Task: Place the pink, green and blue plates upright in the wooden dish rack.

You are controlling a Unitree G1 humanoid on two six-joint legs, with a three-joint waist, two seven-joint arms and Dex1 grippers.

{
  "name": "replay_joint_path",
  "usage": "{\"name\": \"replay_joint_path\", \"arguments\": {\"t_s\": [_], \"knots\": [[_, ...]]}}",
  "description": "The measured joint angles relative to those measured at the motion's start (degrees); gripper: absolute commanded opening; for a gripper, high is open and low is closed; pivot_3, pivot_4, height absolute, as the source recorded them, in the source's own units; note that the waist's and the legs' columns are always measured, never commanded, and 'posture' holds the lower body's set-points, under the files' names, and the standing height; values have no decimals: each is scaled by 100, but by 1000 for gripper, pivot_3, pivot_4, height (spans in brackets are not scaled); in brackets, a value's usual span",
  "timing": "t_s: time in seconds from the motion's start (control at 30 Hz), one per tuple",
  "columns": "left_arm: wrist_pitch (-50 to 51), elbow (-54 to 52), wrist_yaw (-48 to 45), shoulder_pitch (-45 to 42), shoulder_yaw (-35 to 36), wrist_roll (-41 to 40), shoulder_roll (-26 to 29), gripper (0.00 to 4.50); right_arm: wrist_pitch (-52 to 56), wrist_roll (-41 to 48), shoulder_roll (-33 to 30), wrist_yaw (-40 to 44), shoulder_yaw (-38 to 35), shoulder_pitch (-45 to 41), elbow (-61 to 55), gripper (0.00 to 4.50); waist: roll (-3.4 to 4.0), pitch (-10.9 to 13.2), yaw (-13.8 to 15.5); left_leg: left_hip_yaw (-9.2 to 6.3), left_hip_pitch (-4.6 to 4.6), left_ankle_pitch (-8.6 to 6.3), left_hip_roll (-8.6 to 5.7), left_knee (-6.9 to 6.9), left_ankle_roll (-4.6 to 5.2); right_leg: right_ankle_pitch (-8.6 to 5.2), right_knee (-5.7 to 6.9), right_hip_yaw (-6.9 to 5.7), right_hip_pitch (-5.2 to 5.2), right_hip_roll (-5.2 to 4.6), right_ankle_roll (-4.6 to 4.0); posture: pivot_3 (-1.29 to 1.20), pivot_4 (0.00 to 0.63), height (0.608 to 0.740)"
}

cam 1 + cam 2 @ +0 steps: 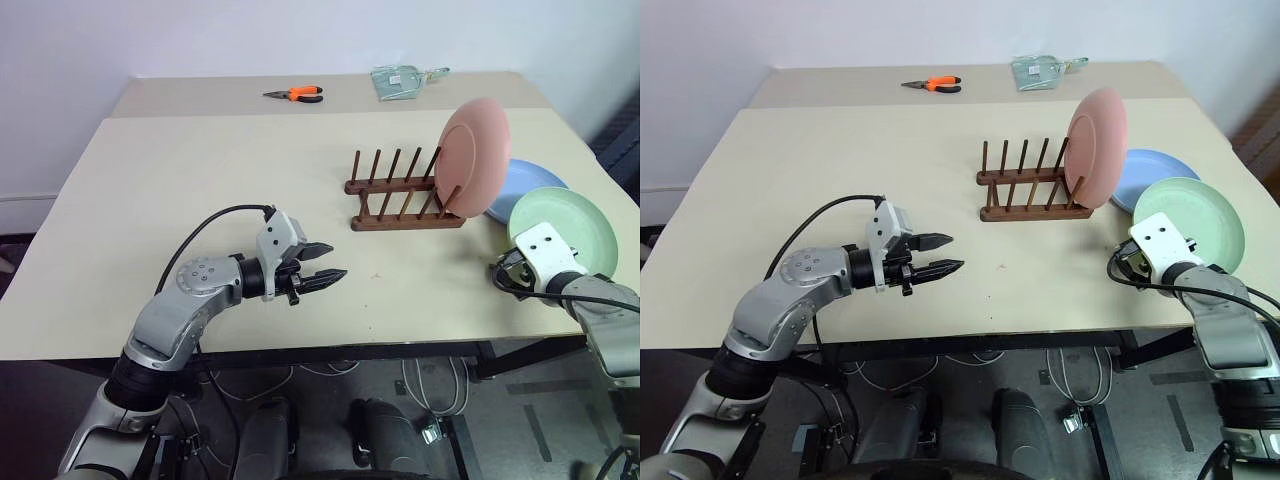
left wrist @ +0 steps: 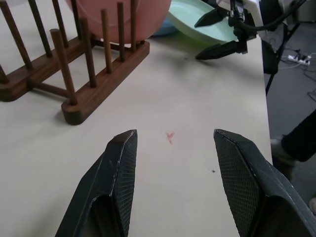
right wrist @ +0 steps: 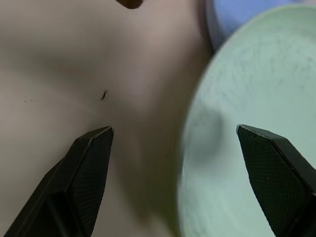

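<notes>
The pink plate (image 1: 476,156) stands upright in the right end slot of the wooden dish rack (image 1: 400,196). To the rack's right the blue plate (image 1: 535,180) lies flat on the table, and the green plate (image 1: 572,224) lies partly over its near edge. My right gripper (image 3: 174,129) is open, low at the green plate's (image 3: 247,98) near-left rim, one finger over the table and one over the plate. My left gripper (image 1: 338,260) is open and empty, hovering over bare table left of the rack and pointing toward it.
Orange-handled pliers (image 1: 297,94) and a clear plastic packet (image 1: 400,80) lie on the far table behind. The table's right edge (image 1: 625,215) runs close beside the green and blue plates. Several rack slots to the left of the pink plate hold nothing.
</notes>
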Motion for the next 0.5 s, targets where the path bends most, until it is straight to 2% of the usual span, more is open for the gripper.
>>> {"name": "replay_joint_path", "arguments": {"t_s": [0.2, 0.23, 0.4, 0.5], "knots": [[1, -40, 42, 135, 0, 38, 2, 2512, -395, -484, -4, -236, 122, -81, 363, 230, 0, 0, -6, -1, 0, 0, 1, -1, 0, 1, 1, 0, 0, 1, 2, 0, 150, 740], [1, -63, 45, 137, 0, 37, 2, 2512, -400, -544, -15, -276, 114, -88, 353, 66, 0, 0, -8, -1, 0, 0, 1, 0, 0, 1, 2, 1, 0, 1, 3, 0, 150, 740], [2, -79, 51, 145, 0, 38, 2, 2512, -326, -626, -114, -82, 113, -54, 45, 66, 0, 0, -6, -2, 0, 0, 1, 0, 0, 5, 2, 1, 0, 1, 10, 0, 150, 740], [1, -79, 29, 144, 0, 39, 5, 2512, -319, -624, -457, 97, 44, -114, -132, 66, 4, 3, 1, -1, 0, 0, 0, 0, 0, 5, 2, 0, 0, 0, 10, 0, 150, 740]]}}
